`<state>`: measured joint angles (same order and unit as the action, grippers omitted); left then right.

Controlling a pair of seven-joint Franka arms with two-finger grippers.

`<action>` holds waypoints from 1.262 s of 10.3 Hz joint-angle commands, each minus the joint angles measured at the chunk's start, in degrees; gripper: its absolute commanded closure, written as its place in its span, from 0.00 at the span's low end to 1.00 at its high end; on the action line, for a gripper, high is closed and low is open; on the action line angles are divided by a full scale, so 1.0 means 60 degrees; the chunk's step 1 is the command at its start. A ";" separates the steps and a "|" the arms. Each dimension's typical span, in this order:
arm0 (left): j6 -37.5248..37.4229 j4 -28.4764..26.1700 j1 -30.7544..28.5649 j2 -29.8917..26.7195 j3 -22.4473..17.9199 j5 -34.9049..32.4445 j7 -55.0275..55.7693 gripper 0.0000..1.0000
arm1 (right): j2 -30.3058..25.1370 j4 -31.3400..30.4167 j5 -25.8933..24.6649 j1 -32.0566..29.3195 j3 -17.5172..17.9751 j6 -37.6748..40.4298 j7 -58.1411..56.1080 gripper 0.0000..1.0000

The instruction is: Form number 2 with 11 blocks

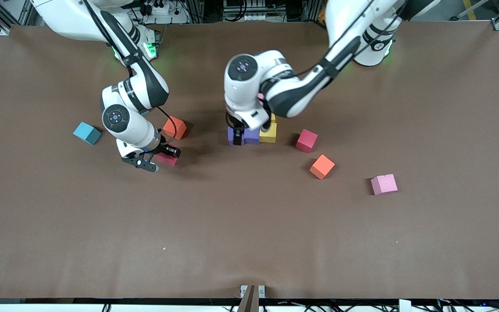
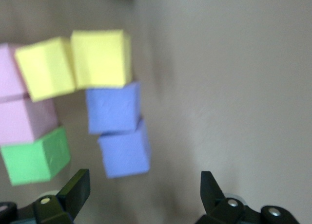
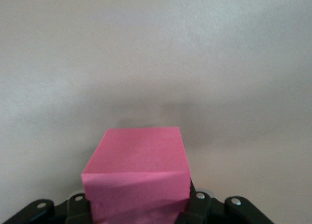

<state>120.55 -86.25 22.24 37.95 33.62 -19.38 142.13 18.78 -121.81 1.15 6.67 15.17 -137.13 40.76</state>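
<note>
- The right hand (image 1: 163,157) is raised above the worktop (image 1: 249,242), left of the frame's middle in the front view, its fingers closed on a red block (image 1: 168,160).
- In the right wrist view that same block (image 3: 138,175) fills the space between the black finger pads (image 3: 78,207), pinched on both sides.
- Just above it in the front view lies an orange block (image 1: 175,128), and further toward the frame's left edge a light-blue cube (image 1: 87,132) rests alone.
- The left hand (image 1: 249,130) is at the centre of the front view, over the cluster of blocks, with its fingers spread wide and holding nothing.
- The left wrist view shows those fingertips (image 2: 75,187) well apart, with bare worktop between them.
- The started number 2 (image 1: 254,132) lies under that hand: in the front view two purple blocks (image 1: 251,136) side by side and a yellow block (image 1: 268,133) touching them show, the rest covered by the arm.
- The left wrist view gives more: two yellow blocks (image 2: 101,58), the two purple ones (image 2: 113,107), pink blocks (image 2: 24,121) and a green block (image 2: 35,157) grouped close.
- Loose blocks lie right of centre in the front view: a second red block (image 1: 306,140), a second orange block (image 1: 322,166) lower down, and a pink block (image 1: 383,184) further toward the right edge.
</note>
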 commanded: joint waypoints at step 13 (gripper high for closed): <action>-0.2222 -0.1910 -0.6205 -0.1579 0.1202 0.0798 -0.8248 0.00 | 0.3607 0.5244 -0.0060 0.5318 -0.2059 0.1512 -0.0919 0.59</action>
<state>106.71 -92.11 -9.61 32.39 36.74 -16.09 94.22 39.34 -92.32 1.03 37.55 3.59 -128.85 36.36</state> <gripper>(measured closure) 0.000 0.388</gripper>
